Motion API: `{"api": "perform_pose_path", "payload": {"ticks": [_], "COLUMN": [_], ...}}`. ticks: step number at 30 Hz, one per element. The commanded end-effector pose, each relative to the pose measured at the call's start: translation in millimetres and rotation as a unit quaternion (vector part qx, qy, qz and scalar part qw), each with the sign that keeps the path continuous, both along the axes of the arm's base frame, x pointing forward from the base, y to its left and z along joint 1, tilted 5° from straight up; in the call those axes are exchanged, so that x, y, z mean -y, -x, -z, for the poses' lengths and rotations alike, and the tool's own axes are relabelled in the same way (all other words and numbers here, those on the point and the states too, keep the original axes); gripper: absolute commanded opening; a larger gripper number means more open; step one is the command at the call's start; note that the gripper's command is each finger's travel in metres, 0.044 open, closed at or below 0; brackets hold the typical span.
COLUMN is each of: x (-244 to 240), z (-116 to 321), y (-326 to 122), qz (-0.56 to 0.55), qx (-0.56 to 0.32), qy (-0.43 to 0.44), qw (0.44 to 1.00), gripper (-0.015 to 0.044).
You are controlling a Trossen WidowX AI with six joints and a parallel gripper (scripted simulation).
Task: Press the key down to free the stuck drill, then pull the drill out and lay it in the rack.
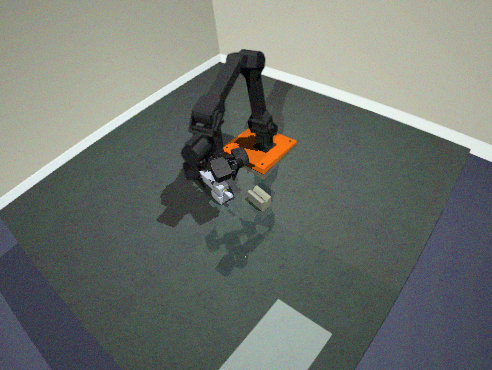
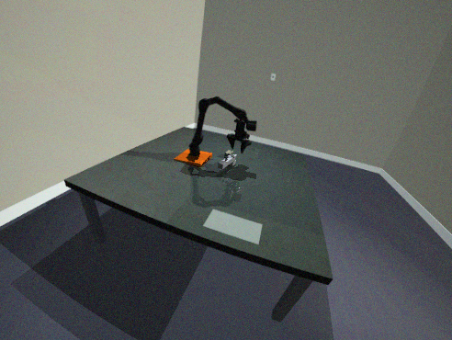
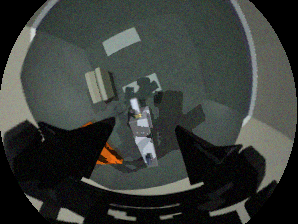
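A pale block [image 1: 220,195] [image 2: 226,162] [image 3: 144,142] stands on the table. A light piece, seemingly the drill [image 3: 134,105], sticks out of one end, with a small yellow spot beside it. A small dark part, seemingly the key [image 3: 149,157], is at the other end. The beige grooved rack [image 1: 259,198] [image 2: 229,152] [image 3: 100,85] stands apart beside the block, its groove empty. My gripper [image 2: 238,150] [image 3: 147,124] is wide open and empty, above the block. In the wrist view the block lies between the fingers' lines. In the top view the arm hides part of the block.
The orange base plate [image 1: 281,154] [image 2: 202,159] [image 3: 111,156] of the arm lies close to the block and rack. A pale rectangle [image 1: 280,340] [image 2: 233,226] [image 3: 121,41] shows on the table farther from the base. The arm casts a dark shadow beside the block.
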State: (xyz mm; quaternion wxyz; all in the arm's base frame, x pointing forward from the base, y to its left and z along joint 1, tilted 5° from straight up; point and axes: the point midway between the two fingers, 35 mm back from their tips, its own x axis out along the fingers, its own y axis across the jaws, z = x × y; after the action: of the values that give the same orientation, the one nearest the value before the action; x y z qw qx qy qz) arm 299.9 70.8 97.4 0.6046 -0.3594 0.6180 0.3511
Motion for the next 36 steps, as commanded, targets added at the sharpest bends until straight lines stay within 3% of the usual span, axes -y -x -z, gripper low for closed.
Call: {"api": "perform_pose_path", "payload": {"ticks": [1, 36], "x": [-36.3, -27.7], "z": [30.5, 60.9], "y": [11.6, 13.4], "qz": [-0.176, -0.176], "qx": [-0.024, -0.024], "qy": [-0.005, -0.004], "qw": [0.984, 0.984], "gripper": [0.0440, 0.0440]}}
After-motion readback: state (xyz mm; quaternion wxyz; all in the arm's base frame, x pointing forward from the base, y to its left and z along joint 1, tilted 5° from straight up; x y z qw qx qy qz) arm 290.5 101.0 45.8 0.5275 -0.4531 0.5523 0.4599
